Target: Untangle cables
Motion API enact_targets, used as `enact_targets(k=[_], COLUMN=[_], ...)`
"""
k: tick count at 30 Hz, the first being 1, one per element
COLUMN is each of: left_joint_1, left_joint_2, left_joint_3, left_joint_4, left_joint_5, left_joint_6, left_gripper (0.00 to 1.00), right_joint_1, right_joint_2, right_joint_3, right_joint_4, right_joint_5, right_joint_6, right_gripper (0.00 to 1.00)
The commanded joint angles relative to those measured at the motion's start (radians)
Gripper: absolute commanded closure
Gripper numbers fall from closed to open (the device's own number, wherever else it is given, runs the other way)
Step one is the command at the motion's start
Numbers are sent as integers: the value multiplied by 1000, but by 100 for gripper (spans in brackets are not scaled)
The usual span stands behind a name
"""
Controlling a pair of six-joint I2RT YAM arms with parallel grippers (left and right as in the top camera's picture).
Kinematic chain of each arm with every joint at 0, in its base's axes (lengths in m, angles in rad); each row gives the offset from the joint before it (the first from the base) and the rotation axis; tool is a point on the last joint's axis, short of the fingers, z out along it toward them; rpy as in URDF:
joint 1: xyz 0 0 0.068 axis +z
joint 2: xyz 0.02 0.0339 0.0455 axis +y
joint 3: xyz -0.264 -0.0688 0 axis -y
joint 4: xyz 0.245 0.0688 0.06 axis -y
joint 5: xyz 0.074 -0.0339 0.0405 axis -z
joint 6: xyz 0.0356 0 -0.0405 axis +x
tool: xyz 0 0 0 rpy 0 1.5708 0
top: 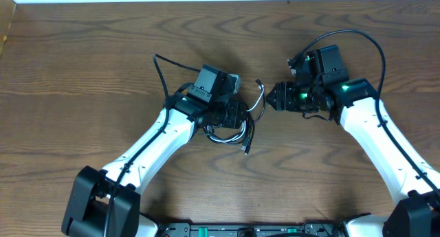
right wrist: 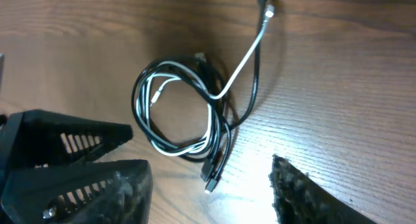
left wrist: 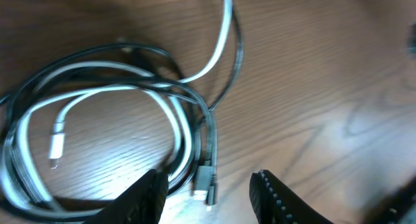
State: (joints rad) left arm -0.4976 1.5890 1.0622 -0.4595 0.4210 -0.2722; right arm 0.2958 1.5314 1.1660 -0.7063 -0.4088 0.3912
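- Cables (top: 227,135), a thin black cord (right wrist: 255,81) and a shorter thin white cord (right wrist: 247,55) wound together into one loose, flat coil, lie on the brown wood-grain counter (top: 82,72) between the two arms, mostly under the left arm's wrist.
- Left gripper (left wrist: 207,199): its black jaws stand apart, well above the near edge of the coil, where a small grey plug (left wrist: 207,178) sticks out. Nothing is clamped.
- Both cords look round, smooth-sheathed and glossy. The white one loops inside the black, and its white plug (left wrist: 57,143) rests within the ring.
- Likely handling: very light and limp, with no stiffness to push against. A pull on any one loop would probably drag the whole bundle across the slick wood.
- Best holds, I judge, are the single strands close behind a plug, or the two free tails that run out of the coil side by side. A stacked loop would pinch both cords together.
- The plugs are small and hard. Gripping the sheath just beside one seems safer than gripping the tip itself.
- Right gripper (right wrist: 211,169): its ribbed black jaws stand apart and empty, just beside the right of the coil and near the free tails.
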Motion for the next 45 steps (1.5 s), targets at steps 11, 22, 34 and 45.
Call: enact_targets(k=[11,22,34,45], left_joint_1=[3,3,49,109], left_joint_2=[-3,-3,-11,64], left_joint_3=[-7,-2,-15,-23], left_joint_4=[-98,-118,-221,-130], left_joint_5=[-288,-366,-362,-362], left_joint_6=[-16,-41,-154,-175], left_gripper=[62,67,67,62], right_joint_1=[8,8,35,60], right_joint_2=[3,3,8,12], right_joint_3=[2,2,2,2], right_joint_4=[-17,-46,-24,33], right_joint_5=[132,148,111,111], right_joint_6=[8,8,4,4], right_gripper=[11,1,1,3])
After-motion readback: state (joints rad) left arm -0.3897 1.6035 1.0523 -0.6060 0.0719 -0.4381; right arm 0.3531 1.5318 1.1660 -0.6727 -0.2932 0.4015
